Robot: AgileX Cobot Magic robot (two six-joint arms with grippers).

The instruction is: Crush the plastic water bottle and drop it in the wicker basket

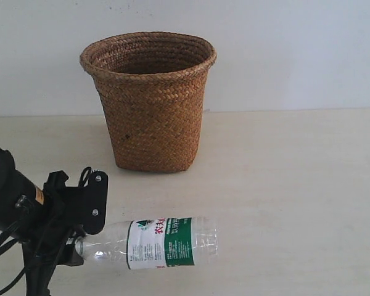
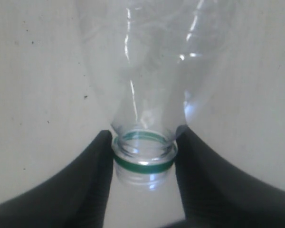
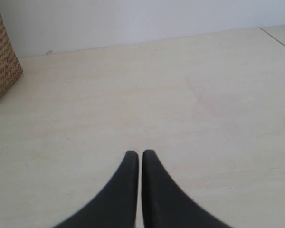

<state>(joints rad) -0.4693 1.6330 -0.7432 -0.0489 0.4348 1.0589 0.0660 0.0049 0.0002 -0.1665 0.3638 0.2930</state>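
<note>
The plastic water bottle [image 1: 166,242] lies on its side at the front of the table, clear and ribbed, with a green-and-white label. Its uncapped neck, ringed in green, points left. My left gripper [image 1: 80,245] is shut on that neck. In the left wrist view the two black fingers press the bottle [image 2: 147,71] neck from both sides, my left gripper [image 2: 145,137] centred on it. The wicker basket [image 1: 151,105] stands upright behind the bottle, apart from it. My right gripper [image 3: 140,153] is shut and holds nothing; it hovers over bare table with the basket [image 3: 0,57] off to one side.
The pale wooden table [image 1: 296,185] stretches to the right of the bottle and basket. A white wall rises behind the basket. The left arm's black body and cables fill the lower left corner of the exterior view.
</note>
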